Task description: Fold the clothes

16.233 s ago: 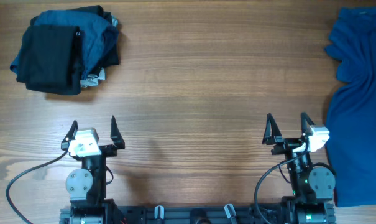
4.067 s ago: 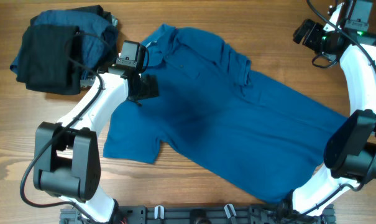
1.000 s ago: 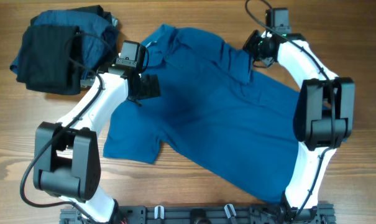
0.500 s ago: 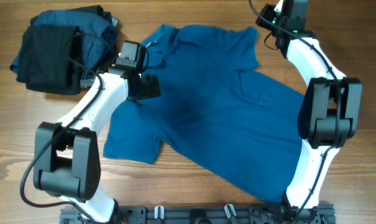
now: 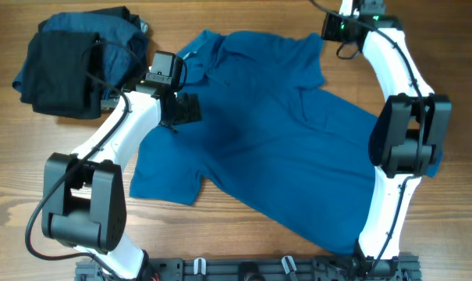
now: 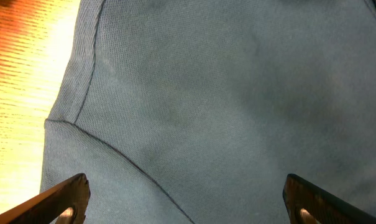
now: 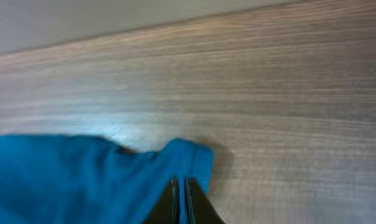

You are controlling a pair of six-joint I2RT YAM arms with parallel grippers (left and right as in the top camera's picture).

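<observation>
A medium-blue polo shirt [image 5: 275, 148] lies spread across the middle of the table, collar toward the far left. My left gripper [image 5: 187, 108] hovers open over its left shoulder. In the left wrist view its fingers [image 6: 68, 198] stand wide apart above the shirt's fabric [image 6: 225, 106], where a seam runs, and nothing is between them. My right gripper [image 5: 327, 31] is at the far edge, shut and empty near the corner of the shirt's right sleeve [image 7: 100, 177]. In the right wrist view the gripper's closed fingers are empty above the blue cloth.
A pile of black and dark blue clothes [image 5: 76, 62] sits at the far left corner, close behind the left arm. Bare wooden table [image 7: 281, 93] lies beyond the sleeve. The arm bases [image 5: 243, 269] stand along the near edge.
My right gripper has pulled the right sleeve outward toward the far edge, unfolding it flat from where it lay bunched on the shirt. The left arm has moved over the shirt and lowered.
</observation>
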